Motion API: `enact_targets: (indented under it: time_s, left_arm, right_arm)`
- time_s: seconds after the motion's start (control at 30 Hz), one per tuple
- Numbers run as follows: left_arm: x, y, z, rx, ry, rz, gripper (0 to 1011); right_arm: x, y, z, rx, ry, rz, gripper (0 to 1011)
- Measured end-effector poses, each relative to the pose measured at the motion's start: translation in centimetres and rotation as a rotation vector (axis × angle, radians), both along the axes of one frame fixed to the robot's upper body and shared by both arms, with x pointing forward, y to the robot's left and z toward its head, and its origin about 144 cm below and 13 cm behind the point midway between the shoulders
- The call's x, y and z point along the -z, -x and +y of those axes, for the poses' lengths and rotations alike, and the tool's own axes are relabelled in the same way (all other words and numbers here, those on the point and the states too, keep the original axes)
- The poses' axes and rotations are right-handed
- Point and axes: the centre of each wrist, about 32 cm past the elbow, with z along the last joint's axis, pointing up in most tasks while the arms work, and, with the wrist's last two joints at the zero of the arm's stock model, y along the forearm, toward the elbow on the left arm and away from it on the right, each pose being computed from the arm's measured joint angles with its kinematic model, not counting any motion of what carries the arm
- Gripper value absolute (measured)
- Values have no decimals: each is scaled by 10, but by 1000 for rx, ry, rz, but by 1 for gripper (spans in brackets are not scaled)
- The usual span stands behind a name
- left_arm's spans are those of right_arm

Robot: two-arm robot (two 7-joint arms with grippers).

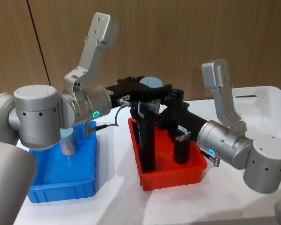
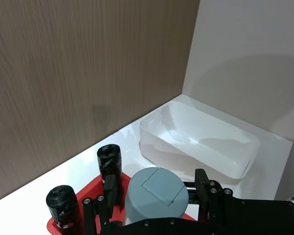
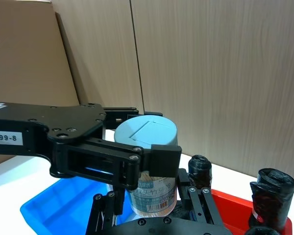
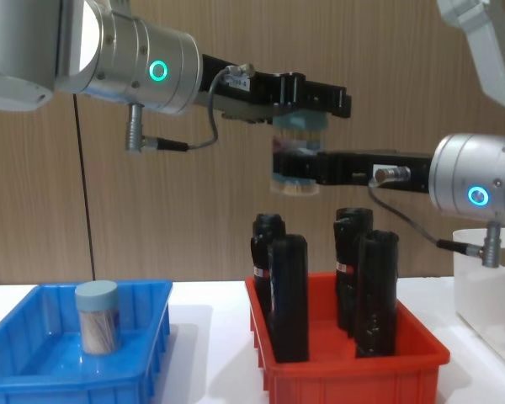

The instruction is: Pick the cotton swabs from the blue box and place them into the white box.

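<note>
Left gripper (image 4: 307, 108) is open at the lid of the cotton swab jar (image 4: 301, 140); right gripper (image 4: 296, 168) grips its body, above the red bin (image 4: 353, 372).

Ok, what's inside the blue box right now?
One upright, lidded jar of cotton swabs stands in the blue box. The left arm covers part of its floor in the head view.
</note>
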Motion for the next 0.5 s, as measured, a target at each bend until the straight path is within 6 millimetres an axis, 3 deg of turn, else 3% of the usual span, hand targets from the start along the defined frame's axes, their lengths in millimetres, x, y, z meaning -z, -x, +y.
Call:
enact_targets:
  time_s: [0.5]
  left_arm:
    - [0,0,0,-1,0,0,1004]
  right_arm:
    - [11,3,-16,100,3,14,639]
